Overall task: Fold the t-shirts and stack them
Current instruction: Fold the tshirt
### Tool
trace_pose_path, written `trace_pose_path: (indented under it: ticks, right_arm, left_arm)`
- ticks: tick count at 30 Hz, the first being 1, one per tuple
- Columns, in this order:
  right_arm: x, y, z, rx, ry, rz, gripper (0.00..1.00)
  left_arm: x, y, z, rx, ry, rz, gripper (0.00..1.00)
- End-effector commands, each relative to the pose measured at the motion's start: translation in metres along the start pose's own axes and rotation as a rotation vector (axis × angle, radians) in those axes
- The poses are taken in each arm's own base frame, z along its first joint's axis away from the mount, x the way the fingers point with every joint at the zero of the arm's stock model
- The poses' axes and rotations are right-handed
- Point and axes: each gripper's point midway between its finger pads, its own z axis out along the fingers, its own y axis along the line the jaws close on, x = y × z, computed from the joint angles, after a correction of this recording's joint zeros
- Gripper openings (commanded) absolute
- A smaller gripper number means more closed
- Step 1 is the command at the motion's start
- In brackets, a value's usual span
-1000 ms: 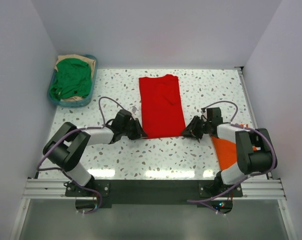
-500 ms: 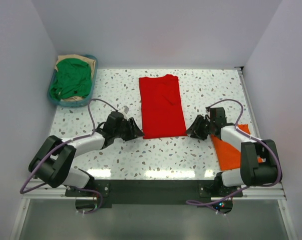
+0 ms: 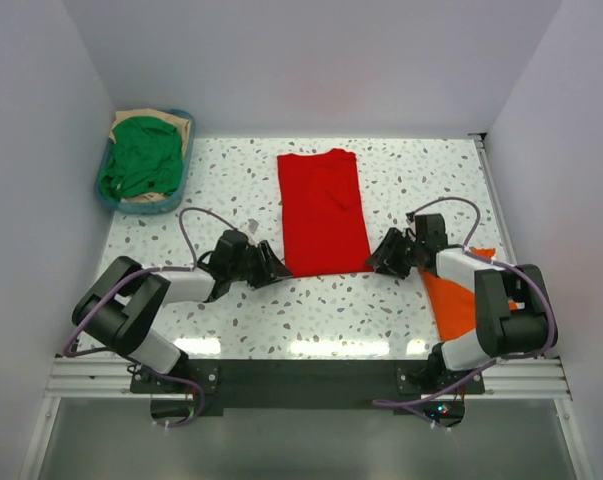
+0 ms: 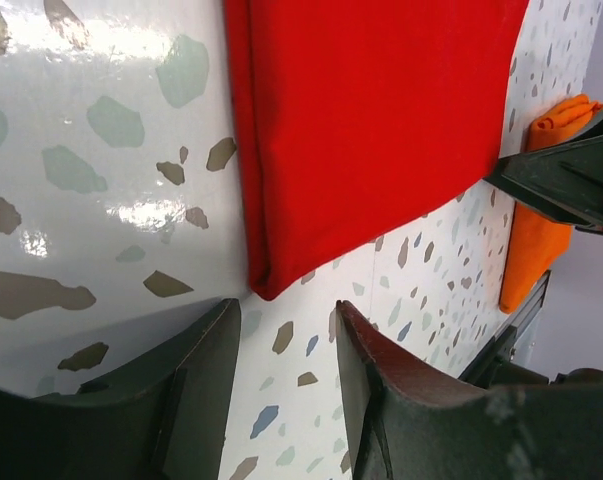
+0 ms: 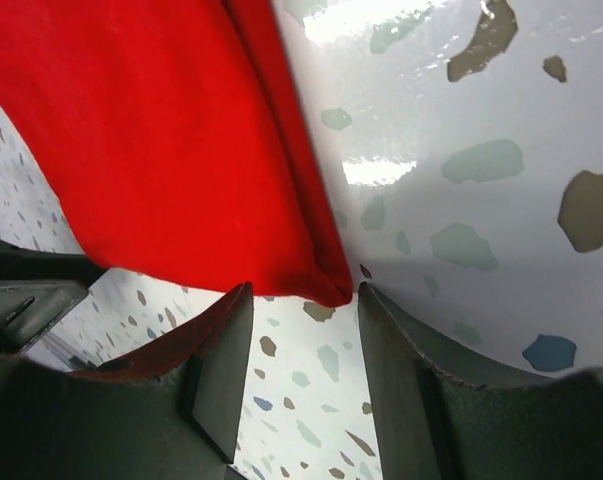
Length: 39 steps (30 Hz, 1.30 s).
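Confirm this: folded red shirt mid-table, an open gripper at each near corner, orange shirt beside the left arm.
Wrong arm: the orange shirt lies beside the right arm, per the top view. The red shirt, left gripper and right gripper are as stated.

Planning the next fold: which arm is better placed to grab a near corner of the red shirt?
Probably right: the red shirt corner lies between the right gripper tips; the left gripper, also open, stops just short of its corner.
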Motion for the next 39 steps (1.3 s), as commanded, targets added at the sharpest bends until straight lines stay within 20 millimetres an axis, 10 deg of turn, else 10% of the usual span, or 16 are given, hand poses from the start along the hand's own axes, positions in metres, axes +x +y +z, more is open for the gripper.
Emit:
trace_pose_path:
  ticks: [1,10,18,39]
  right_arm:
    - [0.0,-0.01,0.011,0.045,-0.009,-0.007,0.5]
    - [0.009,-0.006,0.026,0.042,0.026,-0.009,0.33]
    - [0.012,0.003,0.014,0.013,0.027,-0.028,0.05]
    - [0.11,0.002,-0.078,-0.134,0.046,-0.075,0.0]
  left_arm:
    - [0.001,0.02,0.008,-0.077,-0.028,-0.042,0.48]
    - [0.008,0.032,0.023,-0.146,-0.015,-0.058,0.42]
    - [0.007,0.024,0.014,-0.154,-0.016,-0.036,0.0]
    - [0.068,-0.004,-0.078,-0.04,-0.006,0.055,0.0]
